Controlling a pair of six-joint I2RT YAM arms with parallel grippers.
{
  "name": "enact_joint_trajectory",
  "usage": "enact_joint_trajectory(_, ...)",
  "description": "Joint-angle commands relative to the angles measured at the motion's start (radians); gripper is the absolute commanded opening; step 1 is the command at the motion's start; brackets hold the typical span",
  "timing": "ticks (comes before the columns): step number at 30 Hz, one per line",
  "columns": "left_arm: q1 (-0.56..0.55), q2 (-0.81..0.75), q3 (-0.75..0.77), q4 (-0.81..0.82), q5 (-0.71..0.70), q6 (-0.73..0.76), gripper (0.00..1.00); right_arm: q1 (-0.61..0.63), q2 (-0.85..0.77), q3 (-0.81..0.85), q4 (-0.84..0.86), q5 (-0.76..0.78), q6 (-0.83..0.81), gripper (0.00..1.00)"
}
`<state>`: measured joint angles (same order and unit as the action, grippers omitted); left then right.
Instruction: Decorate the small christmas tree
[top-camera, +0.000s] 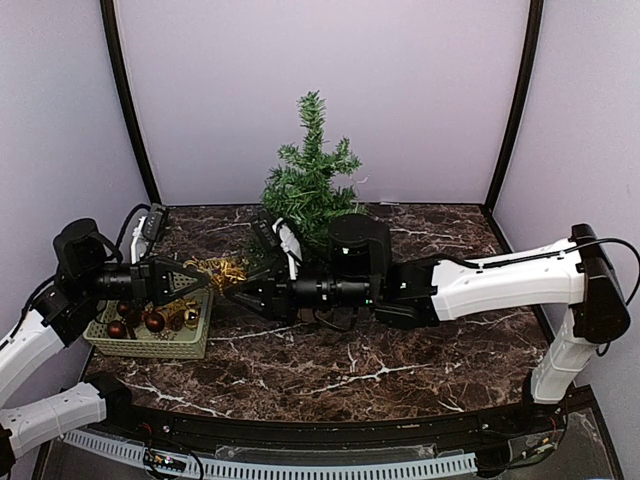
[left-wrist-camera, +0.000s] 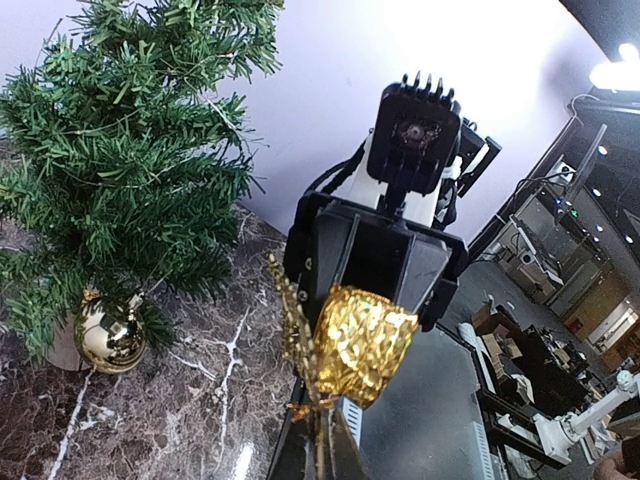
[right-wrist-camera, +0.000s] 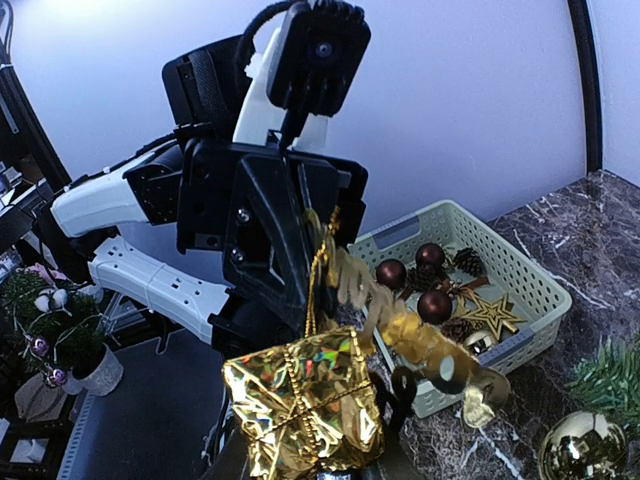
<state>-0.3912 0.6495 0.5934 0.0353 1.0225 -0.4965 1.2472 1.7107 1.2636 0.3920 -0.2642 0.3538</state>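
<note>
Left pincer (top-camera: 206, 286) nipped almost shut on a thin gold cord (right-wrist-camera: 320, 262), only a sliver of gap between the fingers. Right pincer (top-camera: 233, 295) tip to tip with it, clamped on the gold gift box (left-wrist-camera: 365, 345) at the cord's lower end, its own fingers mostly hidden behind the box in the right wrist view. Both just in front of the tree (top-camera: 308, 180) and a little to its left, above the table (top-camera: 400, 385), with a gold curled ribbon (right-wrist-camera: 430, 350) trailing beside the box. Tree itself upright near the middle of the table, clear of the rear wall (top-camera: 420, 90), dark green and bristly, top well above both arms. Under its lowest branches, just beside the pale round base (left-wrist-camera: 52, 355), a shiny gold bauble (left-wrist-camera: 110, 335); no telling whether hung clear or touching the table. Further left of the tree and nearer the front, a pale basket (top-camera: 150, 347), with dark red baubles (right-wrist-camera: 432, 305), a gold star (right-wrist-camera: 490, 315) and a pine cone (right-wrist-camera: 467, 262) inside. Right arm (top-camera: 500, 285) stretched across in front of the tree from its right side.
</note>
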Motion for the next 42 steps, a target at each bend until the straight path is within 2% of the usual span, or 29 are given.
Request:
enact_joint_trajectory(1,-0.005,-0.017,0.004,0.037,-0.017,-0.012,0.00,0.008,-0.045,-0.028,0.014,0.037,0.021,0.25)
enact_joint_trajectory(11,-0.005,-0.047,0.008,-0.019,-0.086,0.014,0.00,0.009,-0.089,-0.072,0.013,0.060,0.040,0.24)
enact_joint_trajectory(15,-0.005,-0.049,0.033,-0.172,-0.185,0.130,0.00,0.009,-0.133,-0.085,0.022,0.074,0.032,0.25)
enact_joint_trajectory(30,-0.005,0.000,0.063,-0.295,-0.179,0.265,0.00,0.008,-0.029,0.115,0.014,0.143,-0.020,0.25)
enact_joint_trajectory(34,-0.005,-0.008,0.065,-0.301,-0.290,0.240,0.00,0.005,-0.048,0.093,0.014,0.158,-0.026,0.26)
enact_joint_trajectory(38,-0.004,0.008,0.070,-0.340,-0.488,0.191,0.00,0.004,-0.097,0.029,-0.002,0.166,-0.015,0.25)
enact_joint_trajectory(42,-0.003,-0.006,0.059,-0.340,-0.593,0.133,0.00,0.006,-0.168,-0.059,-0.032,0.186,0.004,0.26)
